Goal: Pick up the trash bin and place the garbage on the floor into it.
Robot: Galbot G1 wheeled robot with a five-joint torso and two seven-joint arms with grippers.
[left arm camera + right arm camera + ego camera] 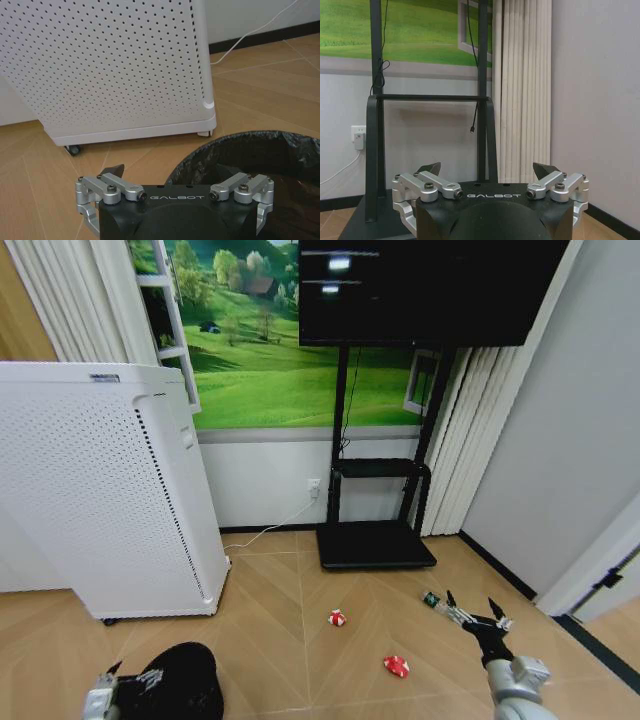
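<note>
**Black bin at left gripper, litter on floor**

Black trash bin (pixel 180 680) sits against left gripper (pixel 128 682); its fingers do not clamp the rim. Right gripper (pixel 472 608) is spread open, empty, green bottle (pixel 431 599) just beside its fingertips. Two red-and-white wrappers (pixel 337 617) (pixel 396 666) lie between both grippers. White perforated appliance (pixel 100 490) beyond the bin.

Pale wood-look floor (pixel 300 640) in a herringbone pattern, smooth with a soft sheen. Tall white perforated plastic appliance (pixel 100 490), matt, dotted all over with fine holes. Small black round trash bin (pixel 185 680) lined with a crinkled, faintly glossy black plastic bag (pixel 260 150). Brushed silver metal linkages on matt black plastic housing at the left gripper (pixel 175 187) and right gripper (pixel 490 177). Glossy black screen (pixel 420 290) on a matt black metal stand (pixel 378 530). White pleated cloth curtain (pixel 522 90).
</note>
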